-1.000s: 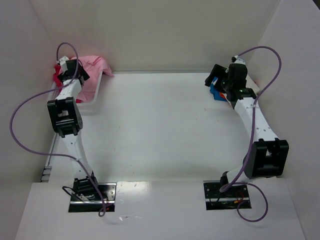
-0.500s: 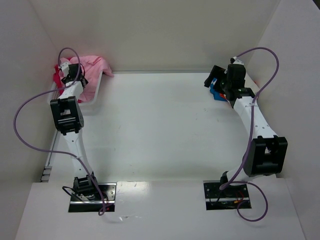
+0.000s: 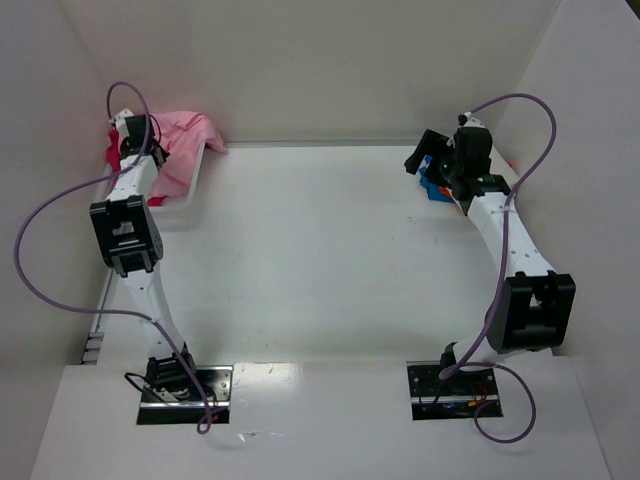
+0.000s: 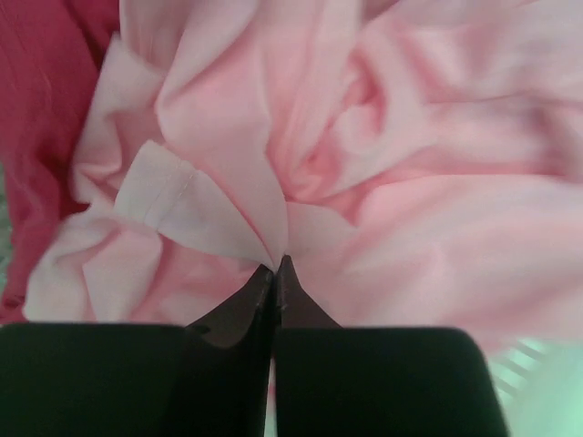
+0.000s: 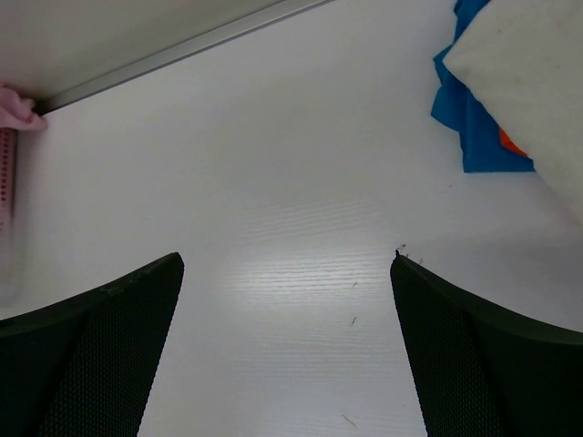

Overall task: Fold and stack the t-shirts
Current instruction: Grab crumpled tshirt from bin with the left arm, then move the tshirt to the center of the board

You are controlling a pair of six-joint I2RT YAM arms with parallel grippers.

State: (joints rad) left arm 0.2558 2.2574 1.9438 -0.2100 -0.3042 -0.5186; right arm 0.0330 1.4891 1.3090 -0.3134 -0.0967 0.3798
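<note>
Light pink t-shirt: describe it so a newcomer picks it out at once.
At the far left corner of the table sits a white basket. The light pink t-shirt lies crumpled over it, pinched by the left gripper. Its pale colour separates it from the magenta-red shirt alongside.

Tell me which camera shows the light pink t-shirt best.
Left wrist: the light pink t-shirt fills the frame, its folds and a hemmed edge plain, the left jaws shut on a fold. Top external shows it small, heaped on the basket at far left. Right wrist catches only a pink sliver at its left edge.
</note>
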